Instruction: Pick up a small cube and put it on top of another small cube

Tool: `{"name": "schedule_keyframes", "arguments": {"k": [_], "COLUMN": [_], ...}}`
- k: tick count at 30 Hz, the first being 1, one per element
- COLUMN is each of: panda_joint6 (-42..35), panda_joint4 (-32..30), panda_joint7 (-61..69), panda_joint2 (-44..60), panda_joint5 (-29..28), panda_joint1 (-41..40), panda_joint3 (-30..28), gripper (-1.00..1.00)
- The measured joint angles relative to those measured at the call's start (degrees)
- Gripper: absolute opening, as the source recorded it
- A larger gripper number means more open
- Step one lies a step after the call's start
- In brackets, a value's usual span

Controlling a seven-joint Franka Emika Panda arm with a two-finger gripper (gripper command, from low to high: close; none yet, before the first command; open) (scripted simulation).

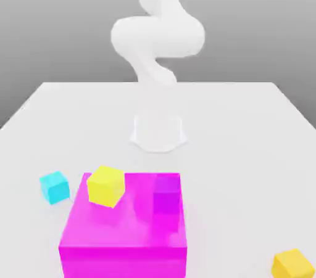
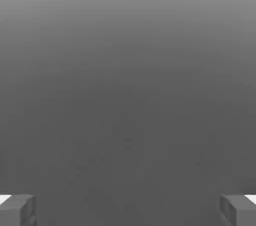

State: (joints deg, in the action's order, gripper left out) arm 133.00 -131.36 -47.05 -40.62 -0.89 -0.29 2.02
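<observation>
Pincer [image 2: 128,210] open wide, gripping nothing. Small golden cube [image 1: 294,264] rests on tabletop [image 1: 247,147], well apart from magenta block [image 1: 123,233].

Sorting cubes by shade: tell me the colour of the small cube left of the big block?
Cyan, clearest in the exterior view.

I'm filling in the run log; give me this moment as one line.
stage: before pickup | gripper: open, holding nothing | golden cube: on table | lemon-yellow cube: on magenta block | cyan cube: on table
</observation>
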Motion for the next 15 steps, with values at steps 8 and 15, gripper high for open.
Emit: {"name": "schedule_keyframes", "arguments": {"k": [8,15], "panda_joint6": [3.98,7.32], "panda_joint4": [1.37,2.57], "panda_joint7": [-4.58,-9.29], "panda_joint2": [16.9,31.48], "panda_joint5": [-3.75,-8.08], "panda_joint1": [-0.48,0.46], "panda_joint3": [6.47,10.86], "gripper": [0.0,0.0]}}
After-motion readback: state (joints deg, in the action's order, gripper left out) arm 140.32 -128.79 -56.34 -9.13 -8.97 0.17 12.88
